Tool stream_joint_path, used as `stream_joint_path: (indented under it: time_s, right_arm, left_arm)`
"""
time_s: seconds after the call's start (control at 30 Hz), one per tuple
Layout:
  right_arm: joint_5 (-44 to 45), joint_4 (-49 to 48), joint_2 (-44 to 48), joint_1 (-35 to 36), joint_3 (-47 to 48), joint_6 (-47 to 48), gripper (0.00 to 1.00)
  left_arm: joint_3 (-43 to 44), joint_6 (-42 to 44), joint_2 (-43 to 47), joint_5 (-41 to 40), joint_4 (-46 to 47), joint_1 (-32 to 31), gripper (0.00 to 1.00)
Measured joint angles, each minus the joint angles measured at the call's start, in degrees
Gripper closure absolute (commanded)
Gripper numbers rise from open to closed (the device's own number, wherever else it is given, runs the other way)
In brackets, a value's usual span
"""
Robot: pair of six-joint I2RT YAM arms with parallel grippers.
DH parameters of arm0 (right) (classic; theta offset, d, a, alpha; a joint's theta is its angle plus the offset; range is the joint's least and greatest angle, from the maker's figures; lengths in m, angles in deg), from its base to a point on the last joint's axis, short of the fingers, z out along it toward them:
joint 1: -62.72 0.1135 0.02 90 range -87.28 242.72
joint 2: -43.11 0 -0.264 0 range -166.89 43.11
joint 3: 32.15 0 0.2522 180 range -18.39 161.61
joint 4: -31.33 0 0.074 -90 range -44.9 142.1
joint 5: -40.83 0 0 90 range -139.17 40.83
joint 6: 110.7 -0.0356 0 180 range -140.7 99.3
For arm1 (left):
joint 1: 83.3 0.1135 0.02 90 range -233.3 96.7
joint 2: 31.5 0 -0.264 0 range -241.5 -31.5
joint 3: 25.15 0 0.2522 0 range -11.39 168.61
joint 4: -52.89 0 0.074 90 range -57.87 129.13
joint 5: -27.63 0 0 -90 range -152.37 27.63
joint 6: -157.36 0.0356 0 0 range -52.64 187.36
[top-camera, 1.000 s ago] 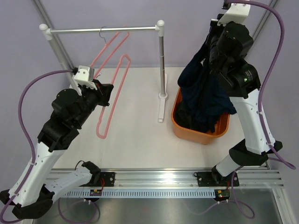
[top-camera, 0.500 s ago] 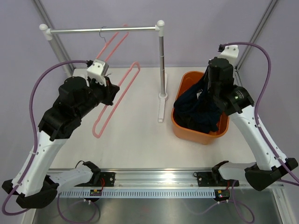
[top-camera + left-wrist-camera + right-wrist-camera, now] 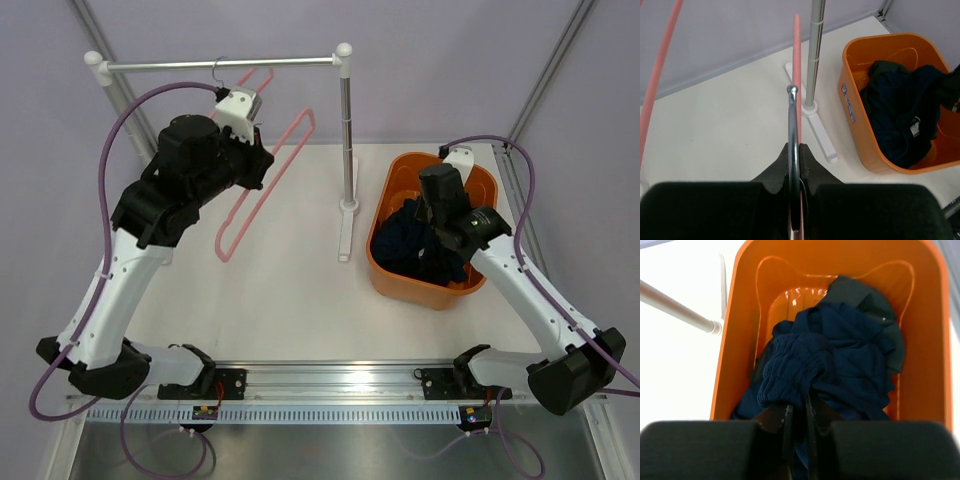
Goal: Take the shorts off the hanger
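The dark navy shorts (image 3: 412,250) lie bunched in the orange basket (image 3: 384,272); they also show in the right wrist view (image 3: 850,355) and the left wrist view (image 3: 900,115). My right gripper (image 3: 432,222) is down inside the basket, its jaws (image 3: 799,407) nearly together with a fold of the shorts between them. The pink hanger (image 3: 272,178) is bare and held in the air below the rail. My left gripper (image 3: 250,162) is shut on it; the left wrist view shows its metal hook (image 3: 792,120) and pink rod (image 3: 796,60) clamped between the jaws (image 3: 799,150).
A clothes rack stands on the table: a metal rail (image 3: 220,66) across the back and a post (image 3: 345,130) on a white foot (image 3: 345,235), just left of the basket. Grey frame struts run up both back corners.
My right arm has come down from high above the basket and lowered the shorts into it. My left arm has risen and carried the hanger up and to the right, toward the rail.
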Motion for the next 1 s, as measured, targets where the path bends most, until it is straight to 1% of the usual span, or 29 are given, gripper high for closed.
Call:
stream_joint_path:
  time_s: [0.07, 0.1, 0.2, 0.33, 0.5, 0.63, 0.83, 1.0]
  right_arm:
    - [-1.4, -0.1, 0.1, 0.0, -0.8, -0.6, 0.65]
    - [-2.3, -0.2, 0.2, 0.0, -1.2, -1.0, 0.51]
    - [-5.1, -0.5, 1.2, 0.0, -2.7, -1.8, 0.26]
    - [-7.8, -0.5, 3.6, 0.0, -4.3, -1.9, 0.11]
    - [-11.3, -0.6, 6.6, 0.0, -4.7, -1.3, 0.07]
    - [-15.0, -1.5, 9.6, 0.0, -5.3, -1.2, 0.07]
    - [-19.1, -3.0, 13.9, 0.0, -7.3, -1.2, 0.07]
    - [-19.5, -3.6, 14.4, 0.0, -8.8, -0.6, 0.07]
  left_arm:
    - [3.0, 0.0, -3.0, -1.0, -0.5, 0.2, 1.00]
    - [5.2, 0.0, -4.7, -1.3, -1.0, 0.4, 1.00]
    - [10.9, 0.0, -9.2, -2.0, -1.1, 1.4, 1.00]
    - [18.2, 0.0, -15.1, -2.5, -1.9, 3.6, 1.00]
    - [23.4, 0.0, -21.1, -2.4, -1.8, 6.4, 1.00]
    - [23.5, -0.1, -23.7, -2.4, -0.8, 8.1, 1.00]
    - [23.3, -0.1, -24.8, -2.6, 5.0, 9.5, 1.00]
    - [23.7, 0.0, -25.7, -2.8, 9.0, 9.6, 1.00]
